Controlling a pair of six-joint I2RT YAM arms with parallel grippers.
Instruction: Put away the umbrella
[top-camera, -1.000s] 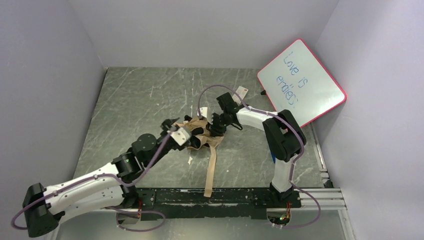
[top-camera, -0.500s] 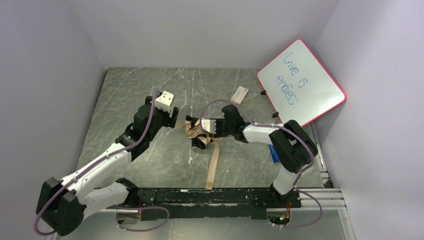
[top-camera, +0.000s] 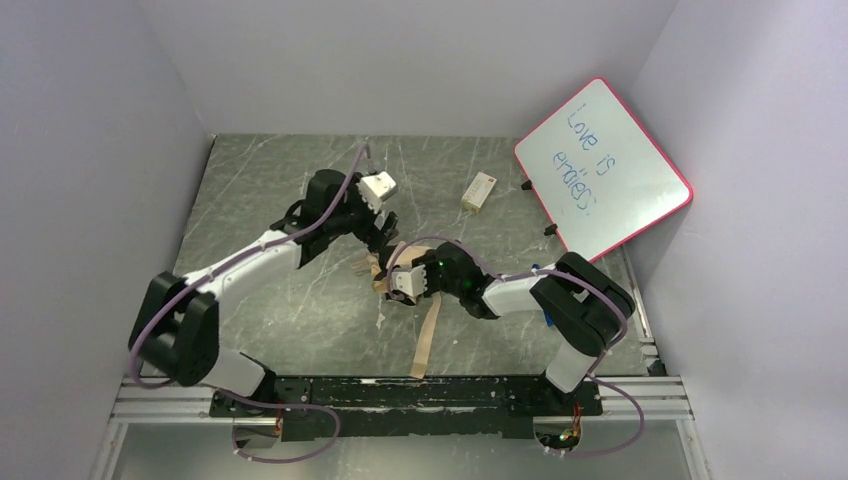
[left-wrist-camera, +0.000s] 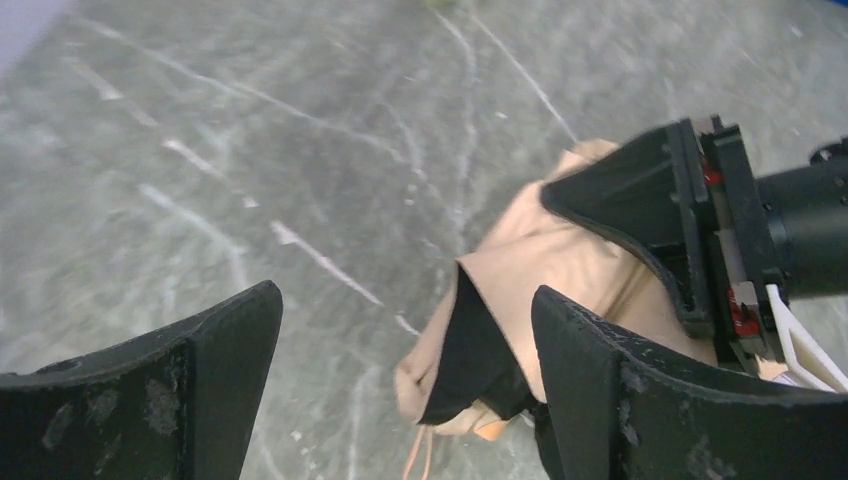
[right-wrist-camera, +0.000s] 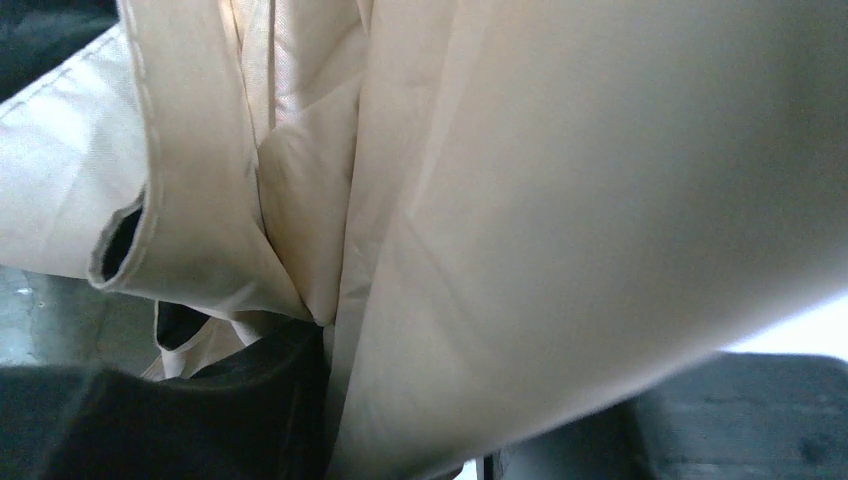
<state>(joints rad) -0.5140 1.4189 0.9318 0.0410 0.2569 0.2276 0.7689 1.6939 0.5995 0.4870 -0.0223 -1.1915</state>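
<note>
The umbrella lies crumpled at the table's middle, tan fabric outside and black inside, with its tan strap trailing toward the near rail. My left gripper hovers just behind it, open and empty. In the left wrist view the fabric sits between my spread fingers, nearer the right one. My right gripper is at the bundle's right side, shut on the fabric. In the right wrist view tan cloth fills the frame and hides part of the right gripper. The handle is hidden.
A pink-framed whiteboard leans at the back right corner. A small white box lies behind the umbrella. A blue object peeks out beside the right arm. Walls close three sides; a black rail runs along the near edge.
My left arm let go of the umbrella, swung back and left, then came in behind it. My right gripper stayed at the bundle's right side.
</note>
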